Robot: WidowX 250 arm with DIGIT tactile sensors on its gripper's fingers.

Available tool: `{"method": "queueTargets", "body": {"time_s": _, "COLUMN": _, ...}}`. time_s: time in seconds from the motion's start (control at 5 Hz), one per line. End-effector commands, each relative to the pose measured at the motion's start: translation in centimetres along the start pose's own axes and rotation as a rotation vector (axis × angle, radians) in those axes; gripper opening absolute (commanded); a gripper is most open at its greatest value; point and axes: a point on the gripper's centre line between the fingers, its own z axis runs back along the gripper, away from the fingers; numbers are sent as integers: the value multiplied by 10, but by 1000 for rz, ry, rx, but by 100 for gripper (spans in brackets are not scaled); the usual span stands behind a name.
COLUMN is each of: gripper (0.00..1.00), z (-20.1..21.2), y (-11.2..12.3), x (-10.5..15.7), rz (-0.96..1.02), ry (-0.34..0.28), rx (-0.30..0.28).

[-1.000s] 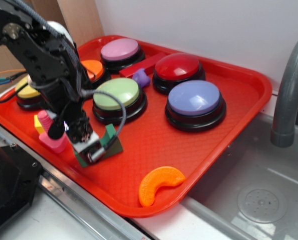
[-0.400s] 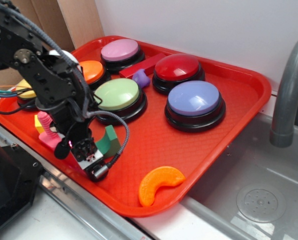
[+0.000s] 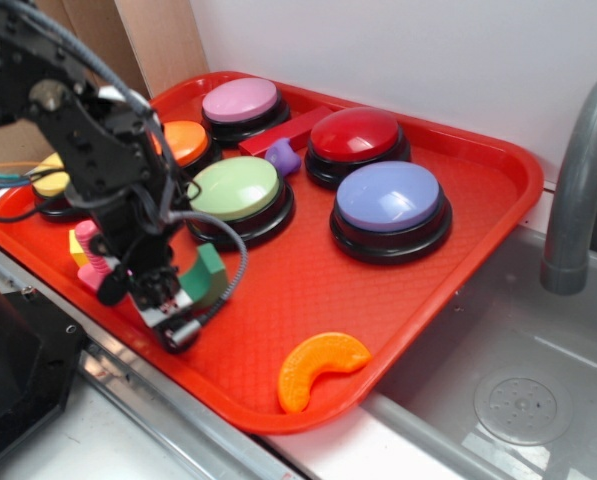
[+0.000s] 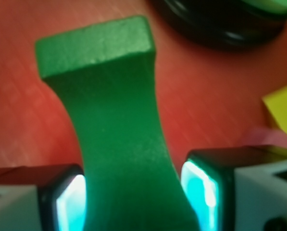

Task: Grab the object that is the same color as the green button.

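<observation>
**Arm bent low, jaws clamped**

We saw the black arm (image 3: pixel 88 150) reach in from the left and angle steeply downward, its cables looping beside the wrist. The gripper (image 4: pixel 133 192) sat low, its jaws drawn in from both sides, pads (image 4: pixel 198 190) pressed against the green block (image 4: pixel 119 130) held between them.

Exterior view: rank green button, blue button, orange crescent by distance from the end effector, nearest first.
Measured from the end effector, shut on the green arch block:
1. Green button, just behind it, mid-tray.
2. Orange crescent, off to its side by the tray's front edge.
3. Blue button, across the tray toward the sink.
</observation>
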Motion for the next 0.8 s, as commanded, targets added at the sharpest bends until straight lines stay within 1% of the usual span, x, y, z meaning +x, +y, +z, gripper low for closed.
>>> {"method": "queueTargets", "body": {"time_s": 0.0, "gripper": 0, "z": 105, "y": 18, "x": 39, "rz": 150, "ry": -41, "rx": -111}}
{"method": "queueTargets", "body": {"time_s": 0.2, "gripper": 0, "z": 156, "y": 29, "x": 55, "rz": 217, "ry": -112, "rx": -125}}
{"method": "queueTargets", "body": {"time_s": 0.4, "gripper": 0, "z": 194, "y": 34, "x": 64, "rz": 271, "ry": -170, "rx": -86}}
{"method": "queueTargets", "body": {"time_s": 0.6, "gripper": 0, "z": 189, "y": 37, "x": 61, "rz": 382, "ry": -148, "rx": -69}}
